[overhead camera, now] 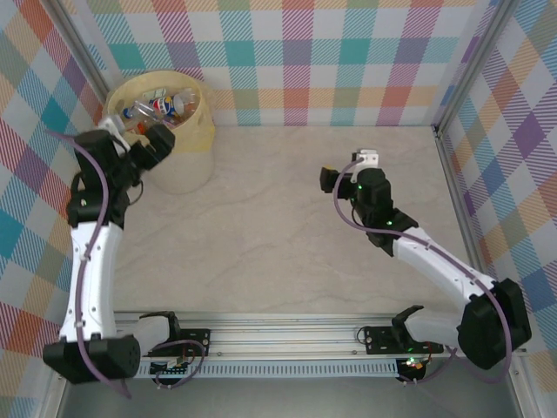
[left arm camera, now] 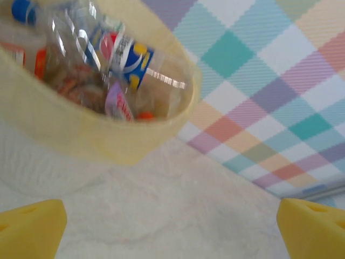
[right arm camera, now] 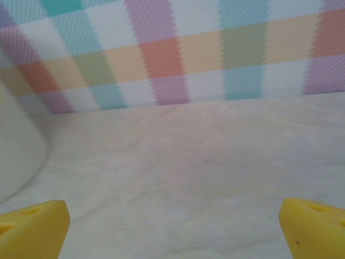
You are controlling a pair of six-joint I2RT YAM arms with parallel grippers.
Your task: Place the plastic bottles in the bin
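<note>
Table (overhead camera: 261,226): pale marbled top. Bin (overhead camera: 205,117) is noted at upper left of the top view, yellow liner folded over its rim. Plastic bottles (left arm camera: 126,56) are piled inside it, the blue-labelled one slanting from upper left to lower right in the left wrist view (every bottle made out is already in). Left gripper (left arm camera: 172,232) is held just beside the bin rim, fingers spread wide, nothing between them; the bottles lie up and left of it in the left wrist view. Right gripper (right arm camera: 172,232), mid-right, is likewise spread and empty, well apart from the bin. The left arm is judged nearer.
</note>
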